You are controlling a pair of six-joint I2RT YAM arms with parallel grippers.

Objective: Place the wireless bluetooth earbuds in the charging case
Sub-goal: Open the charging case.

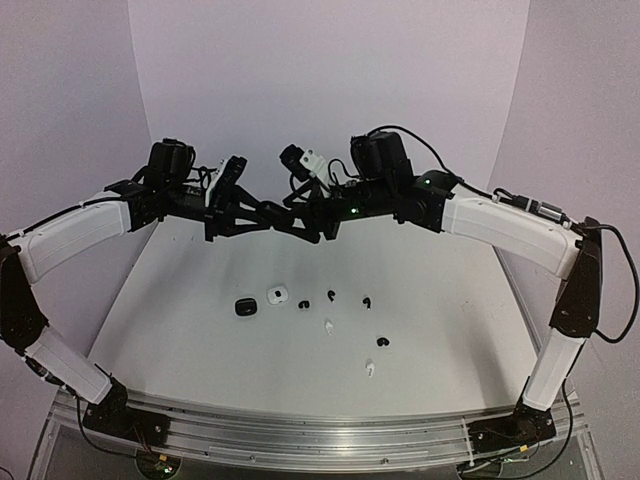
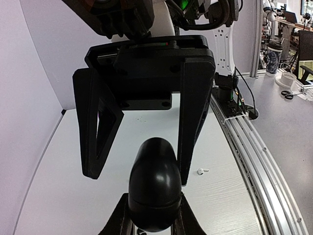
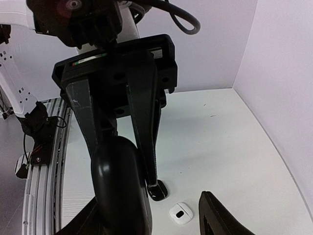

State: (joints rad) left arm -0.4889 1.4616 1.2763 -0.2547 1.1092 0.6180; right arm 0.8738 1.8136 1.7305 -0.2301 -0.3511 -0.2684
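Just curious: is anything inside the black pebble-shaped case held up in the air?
That cannot be seen: the black case, clamped in the left gripper, looks closed, and its shell covers whatever is inside. Only its smooth outside shows.

I work in a robotics lab: my white table is boxed in by plain lilac backdrop panels, I am bolted to an aluminium rail, and a grey workbench alongside holds scissors and a lidded cup.
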